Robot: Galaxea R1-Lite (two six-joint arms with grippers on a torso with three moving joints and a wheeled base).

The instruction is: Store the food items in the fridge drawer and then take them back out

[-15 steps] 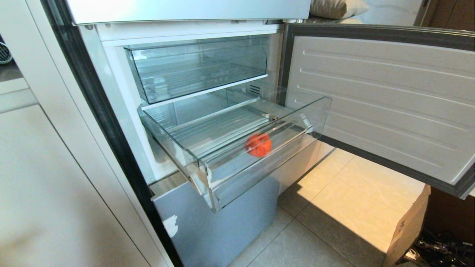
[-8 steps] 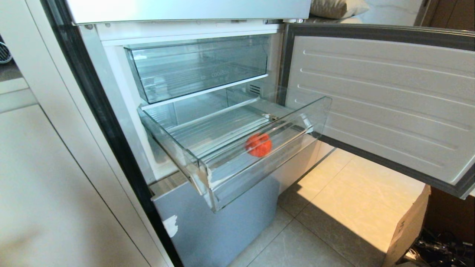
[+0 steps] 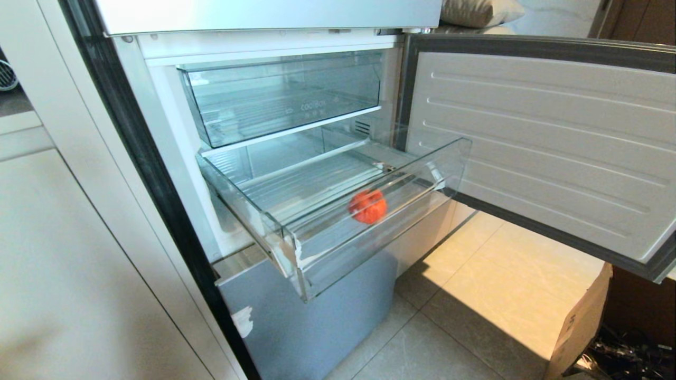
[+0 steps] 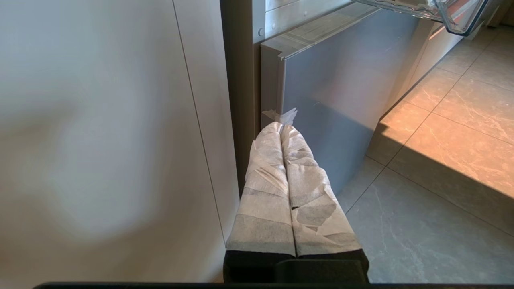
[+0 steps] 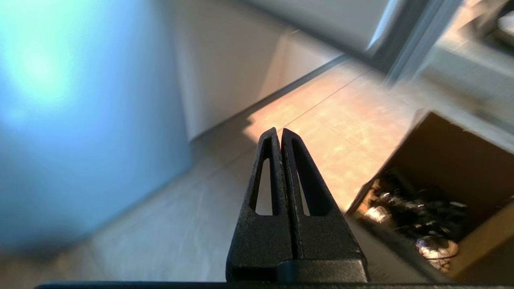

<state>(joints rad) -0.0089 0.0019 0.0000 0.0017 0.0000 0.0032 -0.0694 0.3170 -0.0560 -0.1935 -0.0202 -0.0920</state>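
An orange-red, rough, roundish food item [image 3: 367,206] lies on the ribbed floor of the fridge drawer [image 3: 317,248], near its front wall. The clear drawer is pulled out, with a whitish patch on its front left corner; a corner of the drawer [image 4: 457,16] also shows in the left wrist view. Neither arm shows in the head view. My left gripper [image 4: 280,127], wrapped in white tape, is shut and empty, low beside the grey lower fridge door [image 4: 341,88]. Over the floor tiles, my right gripper [image 5: 279,131] is shut with nothing in it, far from the drawer.
A shorter clear bin [image 3: 285,95] sits above the drawer. The fridge door [image 3: 544,142] stands open to the right. A cardboard box [image 3: 578,324] with clutter [image 5: 417,216] stands on the tiled floor [image 3: 475,295] at lower right. A white cabinet panel [image 3: 79,264] fills the left.
None in the head view: the drawer and food item stay put, and no arm enters the picture.
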